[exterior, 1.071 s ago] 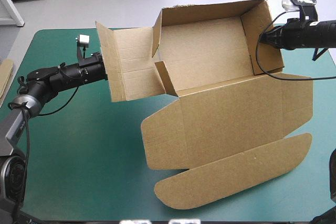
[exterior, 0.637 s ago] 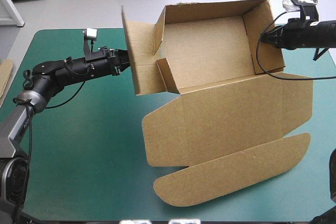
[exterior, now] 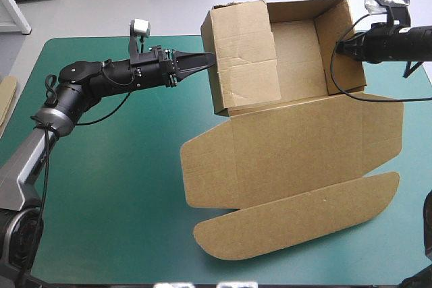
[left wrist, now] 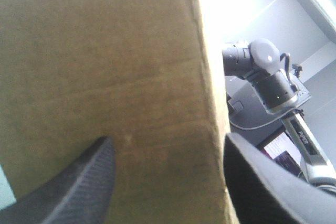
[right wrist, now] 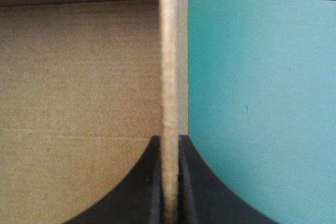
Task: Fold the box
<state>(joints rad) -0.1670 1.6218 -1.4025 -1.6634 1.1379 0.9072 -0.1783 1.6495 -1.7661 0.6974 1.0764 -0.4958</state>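
— What's new at the left gripper (exterior: 206, 60)?
— The flap (exterior: 243, 59) ahead of it. Earlier it lay spread outward from the box (exterior: 297, 146), just before it stood upright, and now it has swung over and leans in above the box floor
— Is it gripped?
— No. The fingers (left wrist: 84, 182) stand apart, open, with the flap's outer face against them and its edge running between them. I read that as a push, not a hold
— And the right gripper (exterior: 339, 46)?
— Unmoved, pinched tight on the right wall (right wrist: 170, 66), the board edge between its fingers
— Where's the box?
— On the cover (exterior: 121, 193), between the two grippers, its lid (exterior: 297, 227) flat on the near side
— So what does it mean?
— Likely the left wall is being doubled inward. It probably needs pressing down until it tucks, and if released early the flap may spring back
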